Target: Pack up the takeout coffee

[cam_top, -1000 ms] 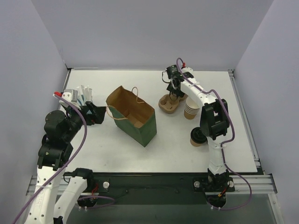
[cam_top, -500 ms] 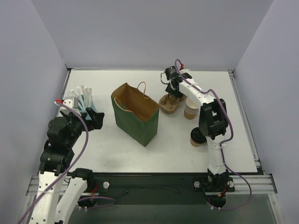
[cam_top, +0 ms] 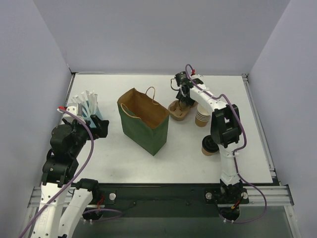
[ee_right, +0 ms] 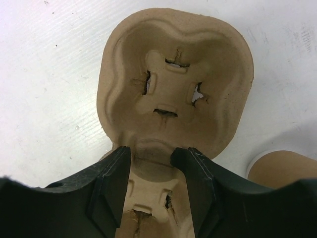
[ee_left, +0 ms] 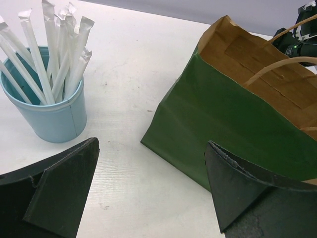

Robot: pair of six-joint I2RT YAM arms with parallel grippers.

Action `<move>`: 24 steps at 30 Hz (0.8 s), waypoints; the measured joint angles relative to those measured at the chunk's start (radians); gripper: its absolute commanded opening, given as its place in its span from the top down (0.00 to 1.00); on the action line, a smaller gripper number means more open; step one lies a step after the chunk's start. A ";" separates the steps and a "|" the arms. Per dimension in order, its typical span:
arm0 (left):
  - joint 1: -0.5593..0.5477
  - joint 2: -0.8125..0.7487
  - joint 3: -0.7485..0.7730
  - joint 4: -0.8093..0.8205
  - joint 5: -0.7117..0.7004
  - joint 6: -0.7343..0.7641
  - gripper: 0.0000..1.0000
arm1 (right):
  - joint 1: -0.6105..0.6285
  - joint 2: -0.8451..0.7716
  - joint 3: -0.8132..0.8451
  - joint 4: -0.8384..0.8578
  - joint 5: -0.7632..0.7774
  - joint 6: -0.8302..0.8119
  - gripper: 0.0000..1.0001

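Observation:
The takeout coffee [cam_top: 208, 147], a brown cup with a black lid, stands on the table at the right, partly behind my right arm. The green paper bag [cam_top: 148, 130] stands upright and open in the middle; it also shows in the left wrist view [ee_left: 233, 124]. My right gripper [cam_top: 184, 100] points down at the pulp cup carrier [cam_top: 178, 111]. In the right wrist view its fingers [ee_right: 152, 151] pinch the narrow middle of the carrier [ee_right: 173, 94]. My left gripper [cam_top: 101, 126] is open and empty [ee_left: 151, 144], left of the bag.
A stack of unlidded tan cups [cam_top: 202, 117] stands right of the carrier, its white rim in the right wrist view [ee_right: 280, 168]. A blue cup of wrapped straws [cam_top: 88, 106] stands at the far left [ee_left: 54, 116].
The bag was tilted toward my left gripper a second ago and now stands upright. My left gripper has drawn back from it. My right gripper has stayed at the carrier.

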 measured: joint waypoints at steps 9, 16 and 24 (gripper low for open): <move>0.000 -0.001 0.000 -0.005 -0.008 0.000 0.03 | 0.008 0.000 0.000 0.004 0.010 -0.001 0.43; 0.000 -0.004 0.000 -0.006 -0.007 -0.001 0.03 | 0.011 0.000 0.000 0.004 0.011 -0.002 0.43; 0.000 -0.006 0.000 -0.013 -0.007 -0.001 0.03 | 0.011 0.000 0.005 -0.002 0.013 -0.006 0.44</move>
